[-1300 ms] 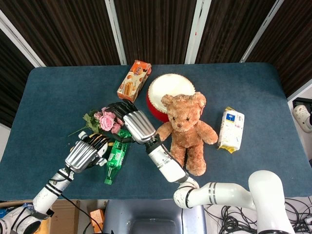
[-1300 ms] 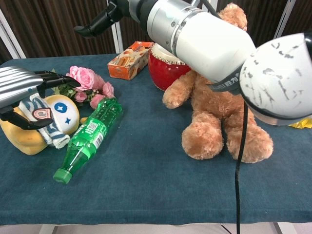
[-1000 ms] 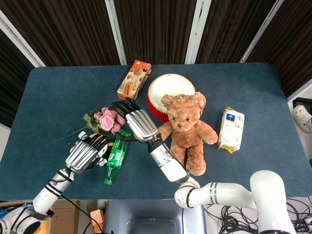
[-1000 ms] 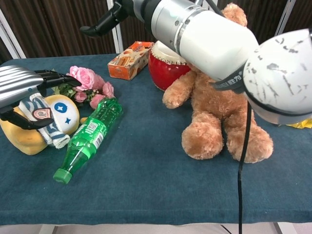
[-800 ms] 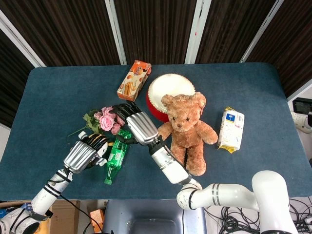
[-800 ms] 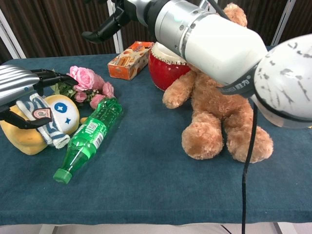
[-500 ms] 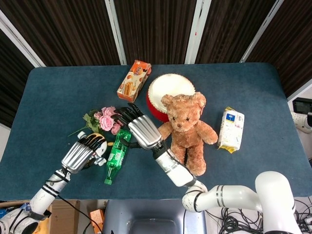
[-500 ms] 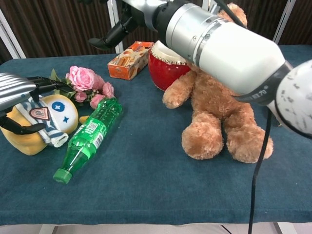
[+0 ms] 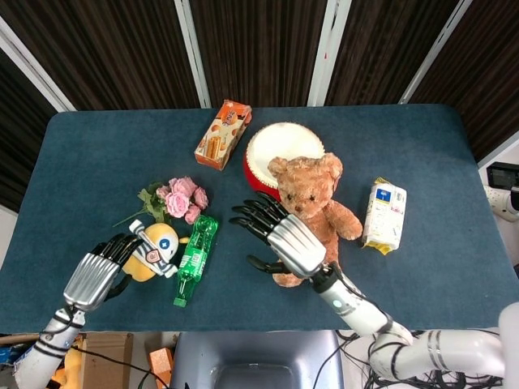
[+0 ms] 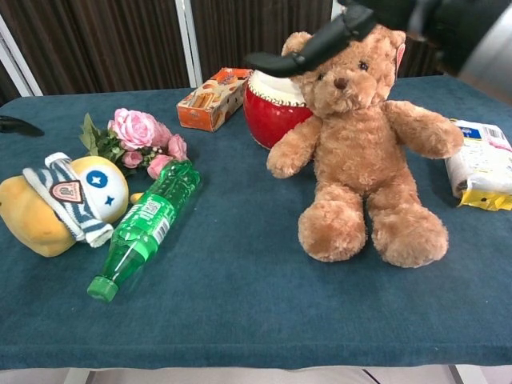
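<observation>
Toward the lower left of the head view, the left hand [image 9: 92,277] was seen with its fingers spread and nothing held, its fingertips lying just beside the yellow plush toy [image 9: 151,250], perhaps touching its left flank; contact could not be settled from either view. The toy lay up and to the right of that hand, on its side on the blue table [image 9: 97,154], with its white face turned toward the green bottle [image 9: 193,258]. In the chest view only a dark fingertip of the left hand [image 10: 18,126] showed at the left edge, apart from the toy.

The right hand [image 9: 288,239] was held open as well, fingers fanned toward the upper left of the frame and empty, raised over the table in front of the teddy bear [image 9: 312,203]. It was placed well apart from the plush toy, with the bottle between them, so the left hand was clearly the nearer one.

The bottle lay flat just right of the toy, its long axis running from its cap at the lower left up to its base near the pink roses [image 9: 180,198]. The roses were found directly above the toy, close to it. Any reach past the toy to the right would be judged to meet the bottle first.

Further up the frame stood the red drum [image 9: 276,144], touching the bear's back, and an orange snack box [image 9: 222,134] left of it. A white and yellow packet [image 9: 383,215] lay at the right, beside the bear's arm.
</observation>
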You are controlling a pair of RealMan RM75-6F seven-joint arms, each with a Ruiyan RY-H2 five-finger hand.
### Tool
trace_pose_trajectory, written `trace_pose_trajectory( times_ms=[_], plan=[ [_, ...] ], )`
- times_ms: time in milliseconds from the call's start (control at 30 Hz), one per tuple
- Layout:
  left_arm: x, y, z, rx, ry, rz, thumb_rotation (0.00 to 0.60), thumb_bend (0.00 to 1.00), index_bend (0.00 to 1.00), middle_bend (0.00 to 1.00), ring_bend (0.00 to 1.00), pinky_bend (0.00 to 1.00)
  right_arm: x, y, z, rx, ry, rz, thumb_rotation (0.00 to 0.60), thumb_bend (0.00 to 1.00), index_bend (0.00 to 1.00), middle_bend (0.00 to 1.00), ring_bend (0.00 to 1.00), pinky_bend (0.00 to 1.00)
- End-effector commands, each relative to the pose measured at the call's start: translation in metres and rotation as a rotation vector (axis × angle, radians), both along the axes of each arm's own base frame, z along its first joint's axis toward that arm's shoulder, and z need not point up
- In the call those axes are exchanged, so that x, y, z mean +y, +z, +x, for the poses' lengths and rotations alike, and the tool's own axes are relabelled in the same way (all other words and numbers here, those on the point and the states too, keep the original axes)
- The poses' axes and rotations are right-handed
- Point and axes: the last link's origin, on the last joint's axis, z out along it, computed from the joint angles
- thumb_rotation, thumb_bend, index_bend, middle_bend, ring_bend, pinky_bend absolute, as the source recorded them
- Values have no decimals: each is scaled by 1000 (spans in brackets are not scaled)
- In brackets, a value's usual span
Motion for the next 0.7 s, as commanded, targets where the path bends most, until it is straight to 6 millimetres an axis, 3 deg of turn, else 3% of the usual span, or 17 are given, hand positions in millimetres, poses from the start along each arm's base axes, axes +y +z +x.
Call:
trace_pose_trajectory(
  times_ms=[33, 200, 333, 533, 700],
  plan=[
    [-23, 2, -23, -28, 66, -18, 600, 341, 186, 167, 141, 373, 34, 19, -46, 79, 46, 3, 600, 224, 224, 153, 96, 87],
    [-35, 4, -49, 1, 151, -6, 600, 342, 176, 94, 102, 333, 68, 27, -92, 220, 133, -64, 600, 216, 225, 153, 97, 93],
    [-42, 14, -47, 41, 93, 41, 600, 343, 139, 0, 45, 303, 84, 27, -122, 305, 120, -130, 600, 196, 225, 153, 97, 96],
    [-46, 18, -50, 49, 99, 71, 600, 343, 185, 49, 85, 329, 96, 25, -155, 348, 13, -137, 600, 152, 226, 153, 97, 97],
    [-46, 20, -51, 49, 105, 74, 600, 346, 202, 96, 115, 343, 91, 29, -172, 321, -91, -150, 600, 142, 227, 153, 97, 98]
  ],
)
